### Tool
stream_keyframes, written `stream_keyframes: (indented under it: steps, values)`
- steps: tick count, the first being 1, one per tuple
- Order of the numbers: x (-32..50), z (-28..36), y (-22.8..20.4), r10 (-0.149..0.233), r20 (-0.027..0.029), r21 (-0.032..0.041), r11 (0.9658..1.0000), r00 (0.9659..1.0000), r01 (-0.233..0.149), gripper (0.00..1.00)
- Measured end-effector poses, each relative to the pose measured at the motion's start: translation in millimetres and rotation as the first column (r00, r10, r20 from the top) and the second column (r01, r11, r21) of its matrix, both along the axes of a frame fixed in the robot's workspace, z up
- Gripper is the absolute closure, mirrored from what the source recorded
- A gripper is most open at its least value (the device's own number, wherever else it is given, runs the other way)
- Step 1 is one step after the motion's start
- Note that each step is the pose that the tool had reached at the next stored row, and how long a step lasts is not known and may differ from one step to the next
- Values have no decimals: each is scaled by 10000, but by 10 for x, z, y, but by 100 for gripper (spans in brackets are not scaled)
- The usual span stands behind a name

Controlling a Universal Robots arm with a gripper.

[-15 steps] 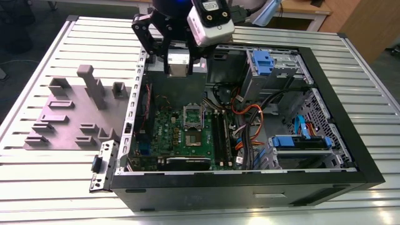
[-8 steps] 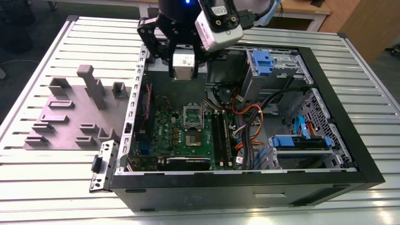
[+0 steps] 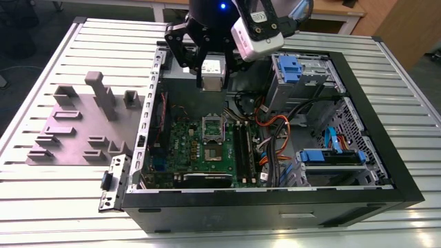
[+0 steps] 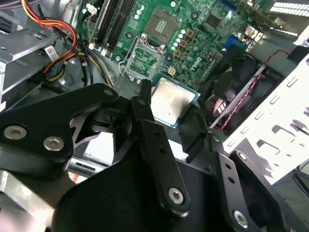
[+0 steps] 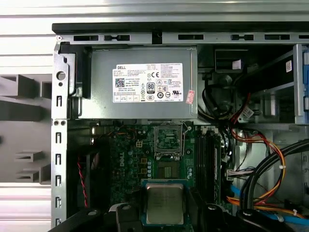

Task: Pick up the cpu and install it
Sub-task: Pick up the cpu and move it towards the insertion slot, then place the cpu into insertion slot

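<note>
We see black fingers [image 4: 145, 108] clamped on one small square silvery-grey cpu [image 4: 173, 102], one silver socket frame [image 4: 144, 58] beyond them, on the green motherboard [image 4: 207, 46]

The arm [image 3: 217, 15] reaches down from above in the exterior view, its wrist near vertical. The black pincer [image 4: 170, 104] points downward. Its fingers [image 4: 147, 125] are closed from two sides on the cpu [image 4: 173, 100], held flat with its metal top facing the wrist.
</note>
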State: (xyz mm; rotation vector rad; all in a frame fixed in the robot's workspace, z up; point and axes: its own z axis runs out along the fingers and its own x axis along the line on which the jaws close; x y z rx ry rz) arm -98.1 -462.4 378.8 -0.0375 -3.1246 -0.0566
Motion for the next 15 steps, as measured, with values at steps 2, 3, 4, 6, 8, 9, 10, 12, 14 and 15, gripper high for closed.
stream_keyframes:
  steps: [2, 3, 4, 6, 8, 9, 10, 12, 14, 15]
  values:
    - [0, -1, 0, 0, 0, 0, 10000, 10000, 0, 53]
    - [0, -1, 0, 0, 0, 0, 10000, 10000, 0, 53]
    - [0, -2, 0, 0, 0, 0, 10000, 10000, 0, 53]
    - [0, -2, 0, 0, 0, 0, 10000, 10000, 0, 53]
    - [1, -2, 0, 0, 1, 1, 10000, 10000, 0, 53]
    - [1, -4, -4, 0, 1, 2, 10000, 10000, 0, 53]
    - [1, -6, -7, 1, 1, 2, 10000, 10000, -1, 53]
    - [1, -14, -12, 0, 0, 1, 10000, 10000, 0, 53]
    - [3, -41, -28, -8, 1, 1, 10000, 10000, 8, 53]
    - [3, -51, -33, -10, 1, 1, 10000, 10000, 10, 53]
